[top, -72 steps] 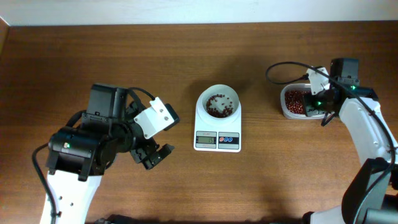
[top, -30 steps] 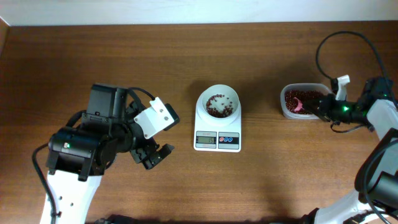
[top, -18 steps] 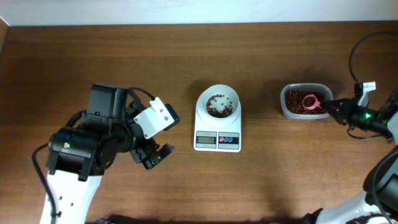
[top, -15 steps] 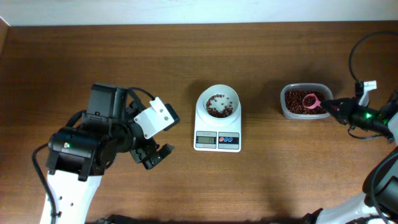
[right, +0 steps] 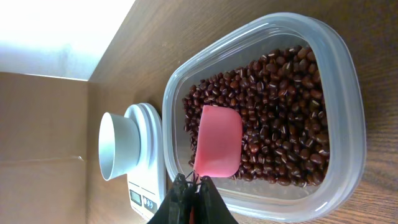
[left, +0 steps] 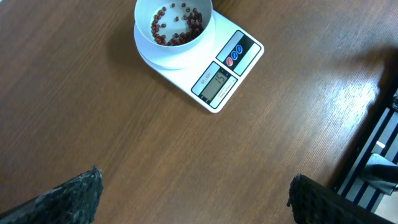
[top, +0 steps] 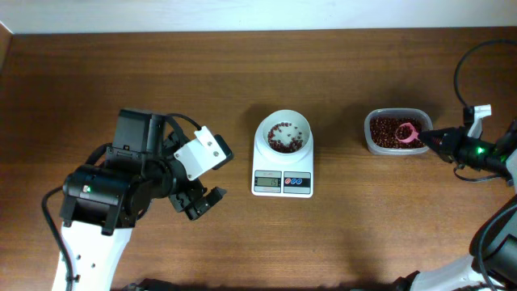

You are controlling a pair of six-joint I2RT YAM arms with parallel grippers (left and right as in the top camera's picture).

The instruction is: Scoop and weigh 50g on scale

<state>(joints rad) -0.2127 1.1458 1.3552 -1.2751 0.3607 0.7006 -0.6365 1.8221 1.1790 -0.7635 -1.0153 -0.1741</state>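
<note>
- Your scale (top: 282, 162) sits at centre frame in the overhead view on the wooden table (top: 363, 234), with its display and buttons toward the bottom edge.
- Its white bowl (top: 283, 123) holds a thin scatter of red beans (top: 283, 141).
- Your left gripper (top: 202, 204) hangs lower left of the scale, well apart from it. Its fingers (left: 74, 193) are spread wide with nothing between them.
- Your right gripper (top: 436, 139) is at the right edge, pinched tight on the handle of a pink scoop (right: 217, 141).
- The scoop's cup lies over the beans in the clear tub (top: 393, 111), which stands right of the scale and apart from it. You cannot tell whether the cup touches the beans.
- The display digits look like 15.
</note>
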